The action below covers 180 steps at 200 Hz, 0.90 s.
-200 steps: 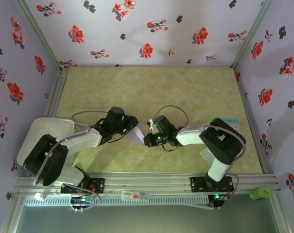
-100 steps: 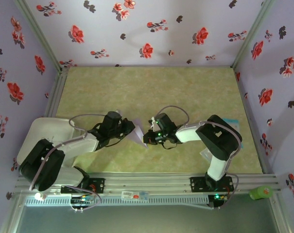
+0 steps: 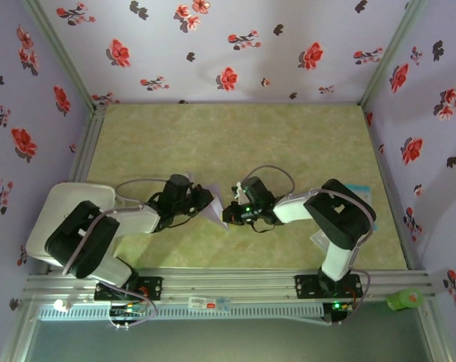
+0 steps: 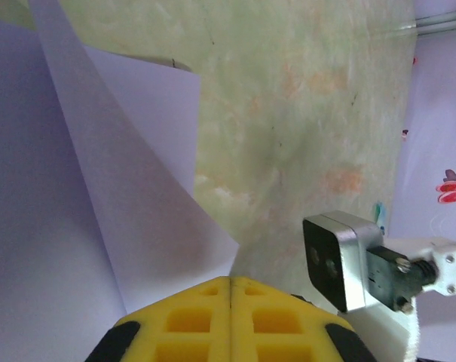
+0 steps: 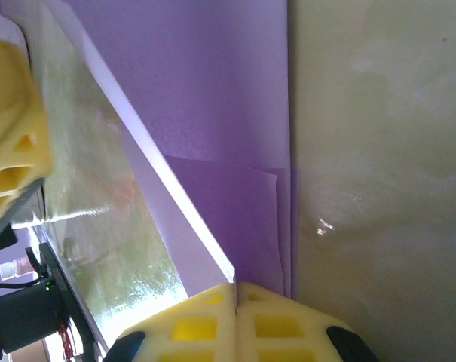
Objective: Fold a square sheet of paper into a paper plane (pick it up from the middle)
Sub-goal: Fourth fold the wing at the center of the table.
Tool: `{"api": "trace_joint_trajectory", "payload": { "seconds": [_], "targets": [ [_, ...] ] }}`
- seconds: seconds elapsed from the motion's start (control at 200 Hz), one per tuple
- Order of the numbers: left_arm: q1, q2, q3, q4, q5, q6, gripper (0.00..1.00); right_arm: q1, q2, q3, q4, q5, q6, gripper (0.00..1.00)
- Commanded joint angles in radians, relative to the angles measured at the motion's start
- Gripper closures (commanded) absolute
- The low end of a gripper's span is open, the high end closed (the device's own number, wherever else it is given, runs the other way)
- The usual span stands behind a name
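The paper (image 3: 214, 210) is held up by the right claw, near the middle of the green tabletop (image 3: 288, 136) and a little closer to its front edge. The paper is pale purple. It has been folded, so one flap lies over another and a sharp crease runs across it. The left claw (image 4: 230, 285) is pressed together, with nothing between its yellow fingers and the paper behind them. The right claw (image 5: 235, 292) is pressed together too, with a thin edge of the paper caught in the line where its two fingers meet. From the right wrist, a yellow finger (image 5: 5, 143) of the left claw can be seen at the far end of the paper. From the left wrist, a small grey camera (image 4: 341, 256) on the right arm is seen close by. A second ago the left claw was a little apart; it has now been closed. The left arm has been shifted a bit, and its wrist has been brought slightly nearer the front edge. The right claw has been kept closed in almost the same spot.
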Motion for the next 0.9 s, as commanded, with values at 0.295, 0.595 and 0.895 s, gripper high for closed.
{"api": "trace_joint_trajectory", "payload": {
  "seconds": [0.295, 0.595, 0.895],
  "targets": [
    [0.009, 0.119, 0.085, 0.044, 0.057, -0.008, 0.94, -0.005, -0.012, -0.061, 0.048, 0.068, 0.04, 0.94],
    [0.009, 0.133, 0.081, 0.069, 0.06, 0.001, 0.88, -0.005, -0.011, -0.064, 0.026, 0.091, 0.048, 0.95],
    [0.008, 0.055, 0.029, 0.067, 0.035, -0.014, 0.87, -0.007, -0.02, -0.068, -0.012, 0.134, 0.052, 0.97]
  ]
}}
